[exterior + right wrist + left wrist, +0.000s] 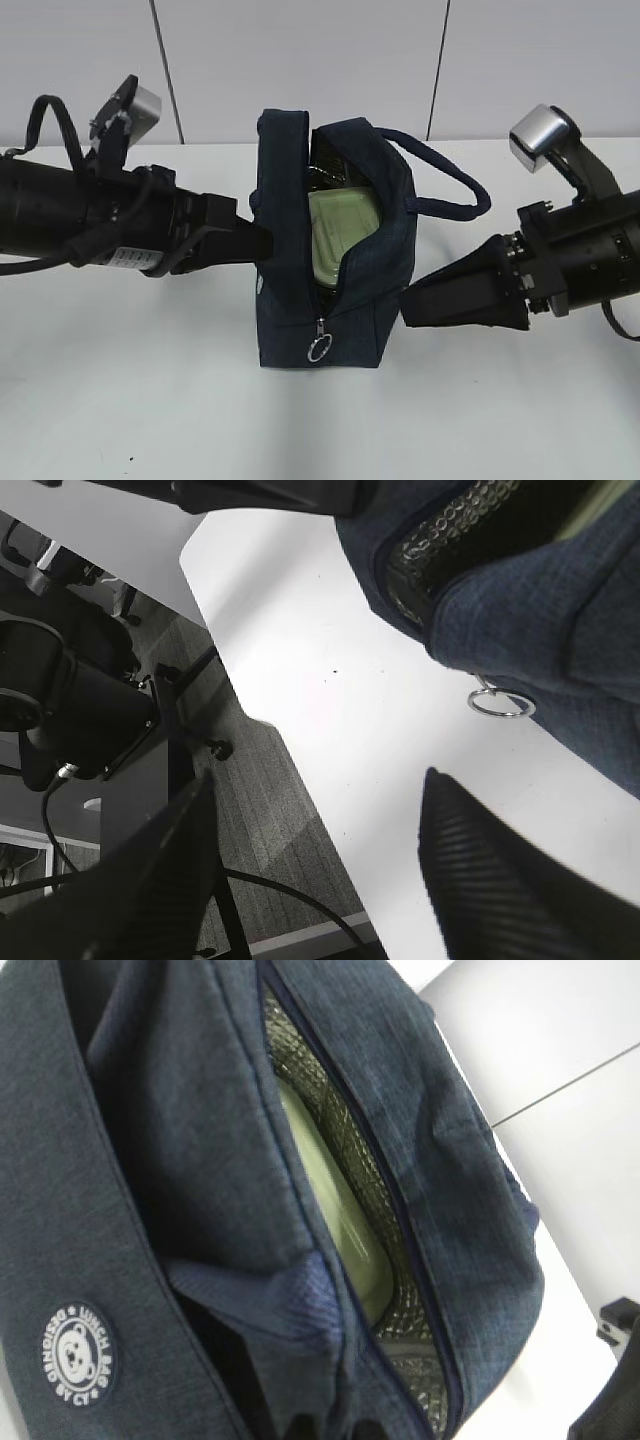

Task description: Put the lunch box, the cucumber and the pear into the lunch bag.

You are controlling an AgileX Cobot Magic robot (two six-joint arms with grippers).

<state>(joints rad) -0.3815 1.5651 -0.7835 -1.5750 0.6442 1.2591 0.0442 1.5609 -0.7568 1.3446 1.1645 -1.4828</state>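
Observation:
The dark navy lunch bag [290,300] stands upright mid-table with its zipper partly undone and its loop handle [450,185] drooping to the right. Through the gap shows the lunch box [340,235], pale green lid facing out, against the silver lining. My left gripper [262,240] presses into the bag's left side. In the left wrist view the lunch bag [150,1160] fabric bunches into the left gripper [345,1430] beside the lunch box [340,1220]. My right gripper [403,305] hangs open just off the bag's right side, nothing in it. The cucumber and the pear are hidden.
The silver ring pull [319,349] hangs low on the bag's front. The white table [150,420] runs to a near edge [250,710], with grey floor and a black office chair [60,700] beyond. A white wall stands behind.

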